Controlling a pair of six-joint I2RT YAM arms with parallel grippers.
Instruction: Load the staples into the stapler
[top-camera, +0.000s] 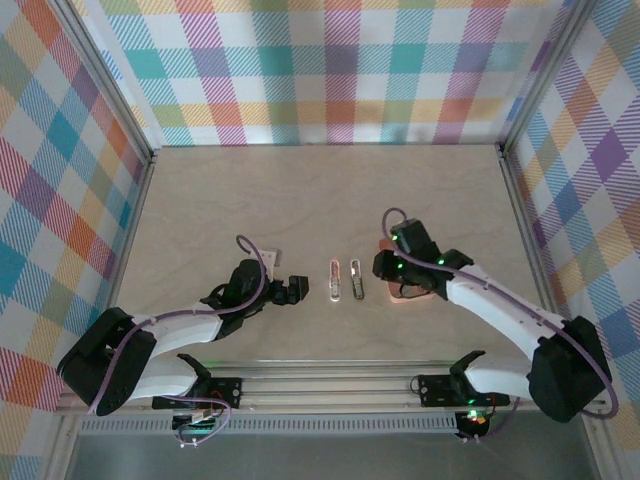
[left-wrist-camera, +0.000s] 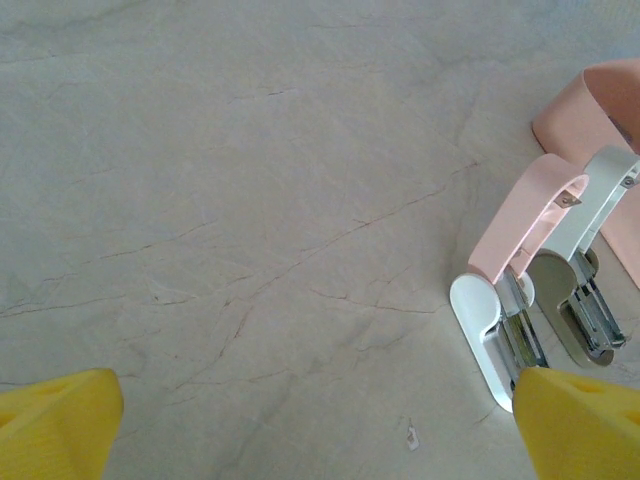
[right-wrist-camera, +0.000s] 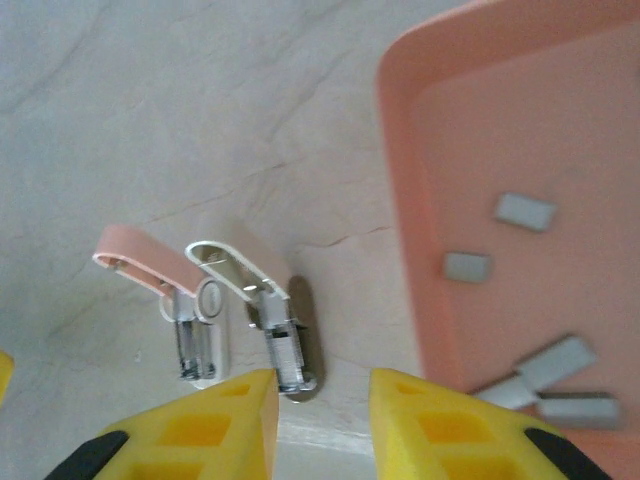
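Left claw (left-wrist-camera: 320, 428) spread wide, empty, flanking the opened stapler (left-wrist-camera: 525, 225). Right claw (right-wrist-camera: 322, 412) slightly parted (apparently grasping nothing) beside tray (right-wrist-camera: 400, 160) edge. Staples (right-wrist-camera: 525, 212) lie inside tray; broad tabletop (left-wrist-camera: 250, 150) stretches beyond.

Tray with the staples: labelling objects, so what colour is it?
Salmon-pink tray, best seen in the right wrist view.

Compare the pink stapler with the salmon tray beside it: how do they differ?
The stapler is small and narrow; the tray is much broader. The stapler lies hinged open, showing metal inside; the tray is a flat dish holding loose grey staples. Both are pinkish and rest on the table.
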